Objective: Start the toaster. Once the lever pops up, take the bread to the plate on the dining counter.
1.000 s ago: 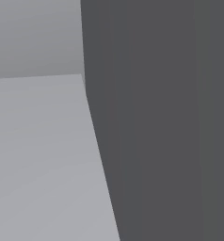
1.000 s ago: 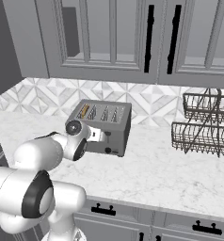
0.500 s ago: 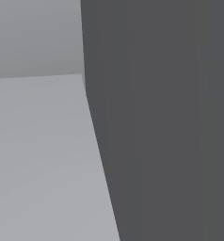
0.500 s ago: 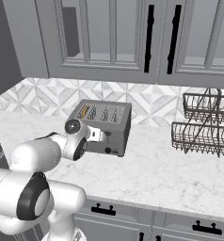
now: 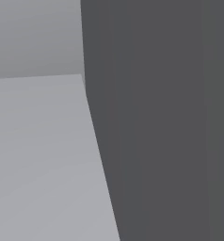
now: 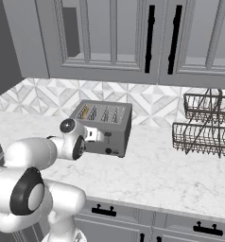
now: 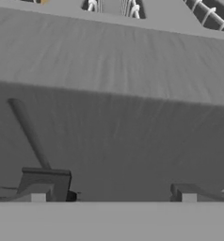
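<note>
The claw [image 7: 113, 194] stands wide, holding nothing, close against the grey side of the toaster [image 6: 109, 126] on the marble counter [image 6: 166, 175] — the bread [image 6: 84, 112] sits in the toaster's leftmost slot.

Grey-veined white marble worktop [image 6: 180, 175] under grey glazed wall cabinets [image 6: 109, 38] with black vertical handles [image 6: 149, 38]. Diamond-patterned tile backsplash [image 6: 43, 97] behind. Two-tier dark wire rack [image 6: 204, 125] at the right, against the wall. Grey drawer fronts [image 6: 133, 222] below the worktop edge, with black bar pulls [image 6: 104, 211]. In the left base view, a dark grey panel [image 5: 165, 122] beside a plain pale grey surface [image 5: 38, 160].
</note>
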Controlling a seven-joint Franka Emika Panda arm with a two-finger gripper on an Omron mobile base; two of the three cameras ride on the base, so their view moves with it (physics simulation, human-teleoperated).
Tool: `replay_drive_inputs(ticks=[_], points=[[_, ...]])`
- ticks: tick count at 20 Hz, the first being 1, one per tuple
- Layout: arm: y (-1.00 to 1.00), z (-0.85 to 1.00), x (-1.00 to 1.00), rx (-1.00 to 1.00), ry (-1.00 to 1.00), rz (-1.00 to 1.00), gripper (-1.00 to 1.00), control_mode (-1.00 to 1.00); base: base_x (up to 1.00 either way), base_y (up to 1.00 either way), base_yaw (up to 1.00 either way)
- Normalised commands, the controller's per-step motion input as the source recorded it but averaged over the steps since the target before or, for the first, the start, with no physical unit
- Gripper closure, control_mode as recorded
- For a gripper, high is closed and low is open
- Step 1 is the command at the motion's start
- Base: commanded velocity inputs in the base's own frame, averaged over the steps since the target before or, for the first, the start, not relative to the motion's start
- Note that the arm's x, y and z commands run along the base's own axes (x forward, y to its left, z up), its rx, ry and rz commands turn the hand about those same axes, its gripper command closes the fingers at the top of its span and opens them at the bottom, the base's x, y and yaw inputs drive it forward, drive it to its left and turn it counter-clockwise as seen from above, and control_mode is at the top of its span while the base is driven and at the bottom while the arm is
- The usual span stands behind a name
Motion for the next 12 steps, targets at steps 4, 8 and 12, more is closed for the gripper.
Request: replay_drive_inputs(ticks=[4, 8, 12], points=[[0.01, -0.32, -0.05, -0.03, 0.0, 0.0, -1.0, -1.0, 0.0, 0.0, 0.0], [-0.01, 0.02, -0.1, 0.0, -0.01, 0.0, -1.0, -1.0, 0.0, 0.0, 0.0], [-0.01, 0.35, -0.28, 0.0, -0.07, 0.0, -1.0, -1.0, 0.0, 0.0, 0.0]])
